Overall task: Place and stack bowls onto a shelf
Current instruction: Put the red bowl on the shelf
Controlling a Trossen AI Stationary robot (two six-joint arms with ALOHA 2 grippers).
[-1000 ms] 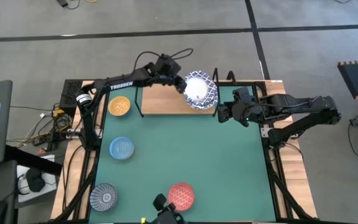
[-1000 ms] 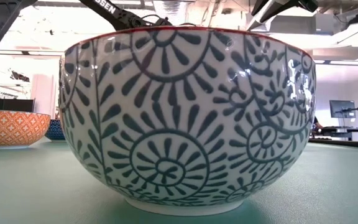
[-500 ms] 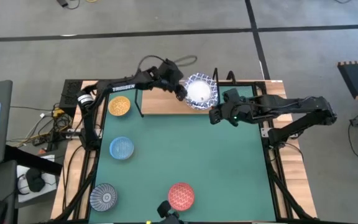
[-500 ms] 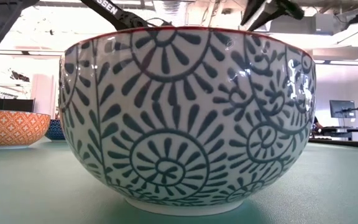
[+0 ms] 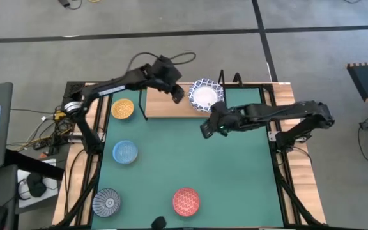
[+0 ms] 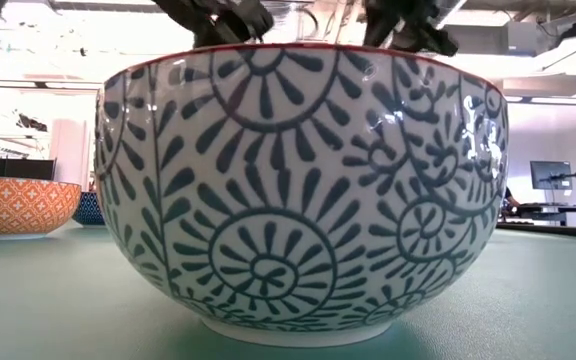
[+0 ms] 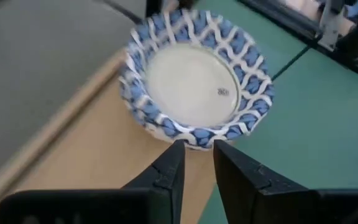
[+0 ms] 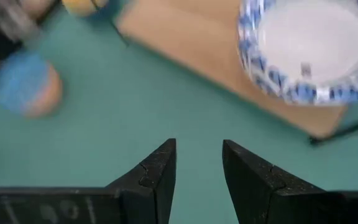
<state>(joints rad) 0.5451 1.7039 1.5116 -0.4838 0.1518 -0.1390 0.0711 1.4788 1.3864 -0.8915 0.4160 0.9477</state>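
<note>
The white lattice bowl (image 5: 204,96) now rests upper centre on the shelf (image 5: 165,105); the left gripper (image 5: 177,94) has backed away, fingers narrowly apart and empty. The right gripper (image 5: 207,130), apart, probably heads elsewhere.

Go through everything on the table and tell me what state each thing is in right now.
White bowl: upright on the shelf's right end, released.
Shelf: holds only that bowl.
Yellow bowl: upright on the mat, empty.
Blue bowl: upright, empty.
Patterned bowl: upright, empty.
Red bowl: upright, empty.
Left gripper: jaws apart, empty, beside the white bowl.
Right gripper: jaws open, empty, over the mat.
</note>
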